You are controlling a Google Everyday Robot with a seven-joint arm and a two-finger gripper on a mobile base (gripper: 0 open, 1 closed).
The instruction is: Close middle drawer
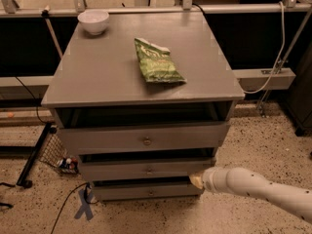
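Camera view: gripper [197,180] at the right end of the middle drawer [126,170], lower centre of frame.
Middle drawer stands slightly pulled out of the grey cabinet [97,77], between the top drawer [107,139] and bottom drawer [131,191], with a dark gap above its front panel. Gripper tip meets the panel's lower right corner; it is closed, but whether it is gripping anything cannot be told. White arm [263,189] enters from lower right. Green bag [157,62] lies on the cabinet top, white bowl [93,21] upper left.
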